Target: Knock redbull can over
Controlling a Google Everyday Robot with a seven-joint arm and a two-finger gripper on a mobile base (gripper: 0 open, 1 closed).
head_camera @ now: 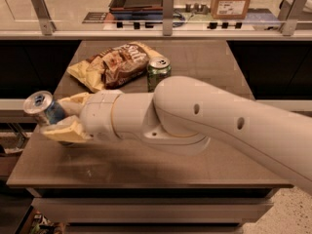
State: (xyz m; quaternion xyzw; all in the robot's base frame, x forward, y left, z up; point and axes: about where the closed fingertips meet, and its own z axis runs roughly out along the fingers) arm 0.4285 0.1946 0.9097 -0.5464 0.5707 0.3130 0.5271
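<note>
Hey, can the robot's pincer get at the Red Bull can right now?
Probably yes. The pincer is right against the redbull can, which tilts at the table's left edge, with nothing between them. The green can and chip bag sit farther back.

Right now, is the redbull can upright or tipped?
Tipped: the redbull can leans well off vertical, by the gripper at the table's left edge.

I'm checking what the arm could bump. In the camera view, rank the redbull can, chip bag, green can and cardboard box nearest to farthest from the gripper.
From the gripper, at left:
1. redbull can, at it, tilted.
2. chip bag, behind it.
3. green can, right of the bag.
4. cardboard box, far counter.
</note>
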